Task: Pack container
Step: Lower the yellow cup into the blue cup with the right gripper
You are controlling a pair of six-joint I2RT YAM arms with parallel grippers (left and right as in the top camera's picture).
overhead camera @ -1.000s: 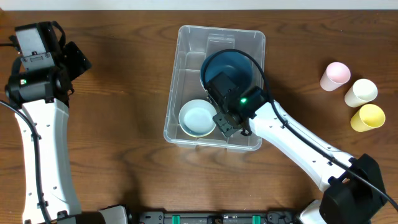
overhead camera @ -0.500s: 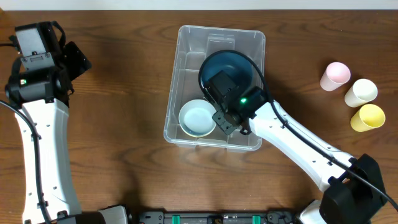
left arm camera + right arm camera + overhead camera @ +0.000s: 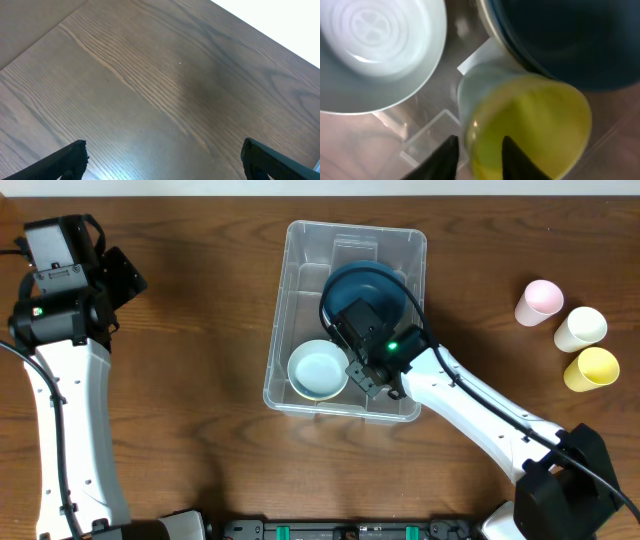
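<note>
The clear container sits at the table's middle and holds a dark blue bowl and a white bowl. My right gripper is down inside the container, between the two bowls and the near wall. In the right wrist view its fingers straddle the wall of a yellow-green cup, one outside and one inside. The blue bowl, white bowl and container base show around it. The cup is hidden in the overhead view. My left gripper is open over bare wood.
Three cups stand at the right of the table: pink, cream and yellow. The left arm stays at the far left, away from the container.
My right gripper shifted slightly inside the container. The bowls and the left arm have not moved.
</note>
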